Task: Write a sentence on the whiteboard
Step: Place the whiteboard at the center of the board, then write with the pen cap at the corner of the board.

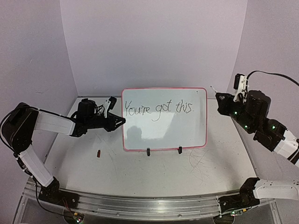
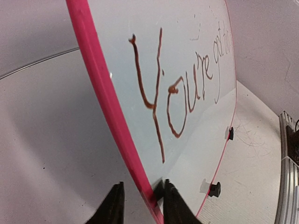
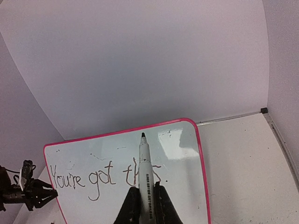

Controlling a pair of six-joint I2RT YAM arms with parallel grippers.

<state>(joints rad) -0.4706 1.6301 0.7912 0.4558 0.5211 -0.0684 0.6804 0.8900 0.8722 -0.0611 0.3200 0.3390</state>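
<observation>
The whiteboard (image 1: 163, 130) stands upright on two black clip feet in the middle of the table, red-pink frame all round. The sentence (image 1: 159, 108) runs across its upper half in thin dark handwriting. My left gripper (image 2: 142, 186) straddles the board's left edge (image 2: 100, 79). Its jaws are open: one finger rests on the white face, the other stands clear of the frame. My right gripper (image 3: 146, 189) hovers off the board's upper right corner, shut on a white marker (image 3: 145, 163) with its black tip uncapped and away from the board (image 3: 182, 154).
A small dark cap-like piece (image 1: 98, 153) lies on the table left of the board's front. Faint scribble scratches (image 1: 201, 163) mark the tabletop at the right. The metal base rail (image 1: 149, 207) runs along the near edge, with lilac walls behind.
</observation>
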